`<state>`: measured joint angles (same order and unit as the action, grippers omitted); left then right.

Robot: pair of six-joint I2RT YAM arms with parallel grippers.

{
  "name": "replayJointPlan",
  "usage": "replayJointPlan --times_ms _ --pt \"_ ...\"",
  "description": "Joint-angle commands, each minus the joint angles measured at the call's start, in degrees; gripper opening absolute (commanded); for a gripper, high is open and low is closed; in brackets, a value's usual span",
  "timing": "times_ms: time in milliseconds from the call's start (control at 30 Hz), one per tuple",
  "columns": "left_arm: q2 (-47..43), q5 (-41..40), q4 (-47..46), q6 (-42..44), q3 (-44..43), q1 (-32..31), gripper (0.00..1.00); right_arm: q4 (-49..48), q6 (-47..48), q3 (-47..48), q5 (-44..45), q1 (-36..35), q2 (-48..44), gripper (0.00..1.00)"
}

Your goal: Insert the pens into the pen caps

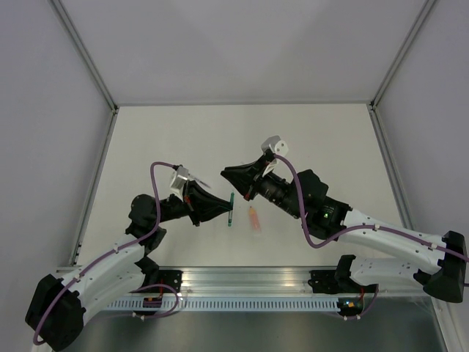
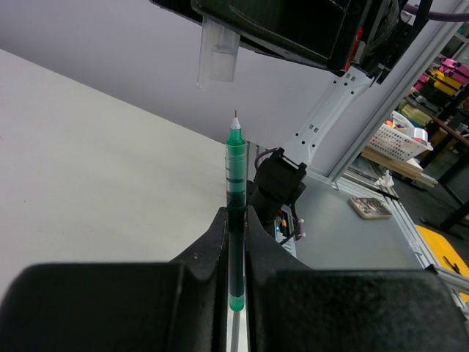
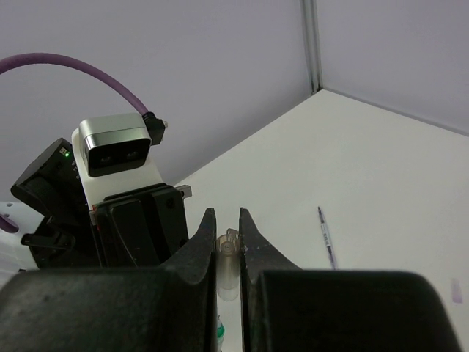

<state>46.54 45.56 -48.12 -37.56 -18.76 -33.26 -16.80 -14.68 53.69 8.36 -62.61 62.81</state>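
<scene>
**Student:** Foreground, left wrist view: the left gripper (image 2: 235, 217) fills the lower edge. How do its jaws stand?

**Tutor:** Clamped on the green pen (image 2: 235, 183). The dark barrel is pinched between the two black fingers (image 2: 209, 249). It stands upright in this view, fine tip uppermost and well clear of the fingertips. The green tail end shows low in the slot between the fingers.

**Student:** And the pale tube above the tip?

**Tutor:** The pen cap (image 2: 218, 57), see-through, its open mouth facing down toward the tip. It hangs from the right gripper (image 3: 228, 220), whose black body crosses the top of the view. Tip and cap are near but apart. The tip sits below the cap's right edge, not in line with its middle.

**Student:** Does the right wrist view confirm that grip?

**Tutor:** It does. The jaws press on the cap from both sides, and the cap lies lengthwise in the slot between them. Beyond it stands a grey wrist camera (image 3: 117, 150), and a speck of green shows just under the cap.

**Student:** And the overhead view?

**Tutor:** The two grippers come close, tip to tip, above the middle of the table (image 1: 183, 139), the left from the lower left and the right from the lower right. The green pen crosses the left fingertips with both ends free. The orange pen (image 1: 254, 218) lies flat on the table just right of the green one, touched by neither gripper.
</scene>
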Motion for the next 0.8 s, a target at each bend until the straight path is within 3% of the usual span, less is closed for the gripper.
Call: replayJointPlan --times_ms 0,767 --pt "-0.1 -0.6 -1.5 0.6 -0.1 -0.1 0.02 0.4 -0.9 0.3 -1.1 0.0 -0.5 0.00" --pt "-1.5 -1.8 0.3 2.3 0.0 -0.1 0.02 4.2 -4.3 -0.2 -5.0 0.0 -1.2 0.00"
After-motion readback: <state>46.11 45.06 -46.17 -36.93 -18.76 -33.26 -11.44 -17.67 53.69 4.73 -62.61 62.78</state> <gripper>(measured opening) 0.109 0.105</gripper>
